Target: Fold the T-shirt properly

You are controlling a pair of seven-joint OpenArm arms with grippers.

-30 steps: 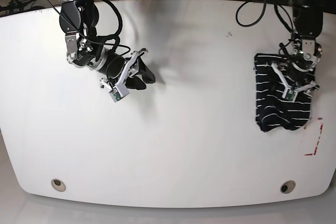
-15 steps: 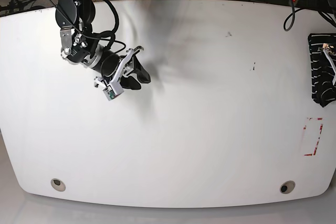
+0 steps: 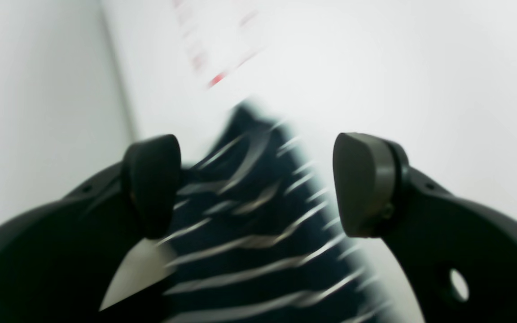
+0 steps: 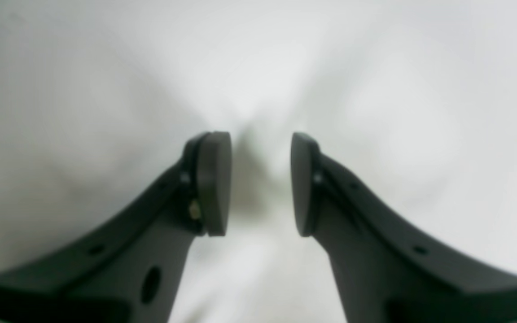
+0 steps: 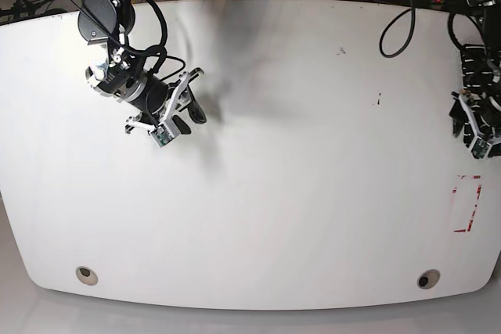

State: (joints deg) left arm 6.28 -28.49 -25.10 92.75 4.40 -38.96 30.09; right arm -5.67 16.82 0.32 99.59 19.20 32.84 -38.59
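Observation:
The T-shirt [image 5: 473, 68], dark with thin white stripes, lies bunched at the table's far right edge, partly cut off by the frame. My left gripper [image 5: 470, 119] hovers at its near end. In the left wrist view the left gripper [image 3: 258, 184] stands wide open, with the blurred striped T-shirt [image 3: 249, 242] below and between its fingers [image 3: 361, 184]; I cannot tell whether they touch it. My right gripper [image 5: 188, 107] is at the upper left of the table, far from the shirt. Its jaws [image 4: 260, 184] stand partly apart over bare white table with nothing between them.
A red tape rectangle [image 5: 467, 203] marks the table near the right edge, in front of the shirt, and shows as a blur [image 3: 216, 80] in the left wrist view. Two round holes [image 5: 87, 274] [image 5: 427, 278] sit near the front edge. Cables hang behind both arms.
The T-shirt and my left gripper have shifted from the table's right part to its far right edge. My right arm has drawn back a little toward the upper left.

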